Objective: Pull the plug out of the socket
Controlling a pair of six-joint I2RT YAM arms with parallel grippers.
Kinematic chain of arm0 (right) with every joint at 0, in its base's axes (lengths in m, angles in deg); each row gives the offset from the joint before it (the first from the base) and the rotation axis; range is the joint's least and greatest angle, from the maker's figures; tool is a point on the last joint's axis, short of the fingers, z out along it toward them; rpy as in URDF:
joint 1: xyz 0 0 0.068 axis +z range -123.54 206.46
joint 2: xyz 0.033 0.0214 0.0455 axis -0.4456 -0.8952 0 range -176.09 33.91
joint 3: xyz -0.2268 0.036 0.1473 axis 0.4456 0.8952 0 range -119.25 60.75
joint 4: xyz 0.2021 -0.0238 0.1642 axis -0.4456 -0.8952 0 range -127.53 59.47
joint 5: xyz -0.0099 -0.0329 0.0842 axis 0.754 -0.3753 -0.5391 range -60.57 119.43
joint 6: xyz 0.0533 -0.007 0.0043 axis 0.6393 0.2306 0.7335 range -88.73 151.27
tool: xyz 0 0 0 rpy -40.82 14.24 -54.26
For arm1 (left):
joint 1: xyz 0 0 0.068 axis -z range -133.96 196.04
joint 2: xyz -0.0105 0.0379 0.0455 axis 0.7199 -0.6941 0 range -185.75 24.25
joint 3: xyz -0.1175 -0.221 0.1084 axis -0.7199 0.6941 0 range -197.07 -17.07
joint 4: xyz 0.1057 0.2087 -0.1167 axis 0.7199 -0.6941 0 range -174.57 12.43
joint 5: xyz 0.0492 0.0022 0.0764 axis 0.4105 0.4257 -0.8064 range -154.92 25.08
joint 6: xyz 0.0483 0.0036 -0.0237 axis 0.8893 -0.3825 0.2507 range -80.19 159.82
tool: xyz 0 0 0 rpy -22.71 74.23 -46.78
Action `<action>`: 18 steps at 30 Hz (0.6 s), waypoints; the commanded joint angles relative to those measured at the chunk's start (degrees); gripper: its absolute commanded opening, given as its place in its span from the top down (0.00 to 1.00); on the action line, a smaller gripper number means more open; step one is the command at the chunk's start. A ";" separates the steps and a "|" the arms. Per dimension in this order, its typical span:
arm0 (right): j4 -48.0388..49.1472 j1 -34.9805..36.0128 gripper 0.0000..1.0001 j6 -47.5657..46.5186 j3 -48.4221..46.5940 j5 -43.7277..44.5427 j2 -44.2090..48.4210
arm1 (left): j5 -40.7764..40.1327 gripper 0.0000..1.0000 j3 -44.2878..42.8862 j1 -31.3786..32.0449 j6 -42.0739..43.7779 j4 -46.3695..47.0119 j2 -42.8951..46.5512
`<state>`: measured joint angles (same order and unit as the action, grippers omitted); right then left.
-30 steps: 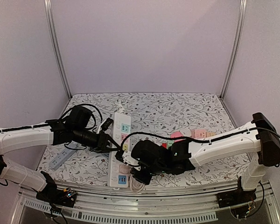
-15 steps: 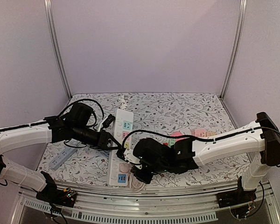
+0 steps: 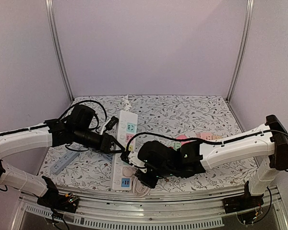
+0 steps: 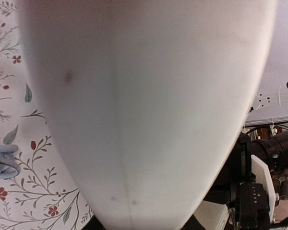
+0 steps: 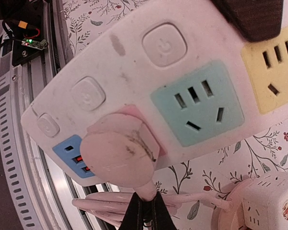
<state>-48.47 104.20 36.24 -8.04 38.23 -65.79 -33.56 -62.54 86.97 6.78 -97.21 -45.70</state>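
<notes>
Pink plug [image 5: 117, 155] is seated in white power strip [image 5: 134, 76].
Its cord [image 5: 143, 190] is pinched by closed right gripper [image 5: 145, 215]; left gripper [image 3: 114, 146] is partly open.

Down the table [image 3: 182, 110], near to far: power strip [image 3: 126, 125]. In its near end: plug [image 5: 117, 155]. Right of that end: coiled cable [image 5: 105, 203], cube socket [image 5: 266, 203] just beside. Left, well apart: second strip [image 3: 61, 163].
</notes>
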 commanded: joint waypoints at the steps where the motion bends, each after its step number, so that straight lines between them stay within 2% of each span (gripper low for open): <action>1: 0.89 -0.24 1.00 3.06 0.20 3.92 1.97 | 0.39 1.00 1.33 -0.32 2.09 0.65 2.32; 7: 2.51 -0.25 1.00 3.63 0.75 6.12 -0.14 | 9.06 1.00 1.85 -0.24 -1.06 4.03 3.13; 18: 3.78 -0.22 1.00 3.26 0.64 11.72 -3.33 | 15.23 1.00 4.05 0.03 -3.73 5.78 5.89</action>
<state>-46.37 105.49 36.87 -7.80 40.92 -67.01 -29.39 -58.78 86.14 4.88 -94.41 -42.77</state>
